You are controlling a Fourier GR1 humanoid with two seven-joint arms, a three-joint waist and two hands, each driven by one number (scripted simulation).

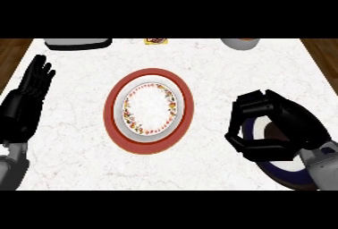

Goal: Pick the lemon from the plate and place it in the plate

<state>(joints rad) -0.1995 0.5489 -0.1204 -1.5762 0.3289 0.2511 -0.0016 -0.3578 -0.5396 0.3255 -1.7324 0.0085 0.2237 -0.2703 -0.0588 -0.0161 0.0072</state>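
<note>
A dark blue-rimmed plate [285, 172] with a white inside lies at the right, mostly covered by my right hand [284, 123]. The fingers and thumb of that hand curl down over the plate's middle. Only the plate's dull brownish centre shows under the palm; the lemon is hidden. In the counter's middle sits a red-rimmed plate [113, 120] bearing a white plate with a flowered border [150, 107], with nothing on it. My left hand [31, 91] rests open at the left edge, fingers up.
The white marble counter [73, 152] fills the view. Along its far edge stand a grey appliance [78, 43], a small yellow and red packet [156, 41] and a pale bowl [239, 43]. Wooden floor shows past the far corners.
</note>
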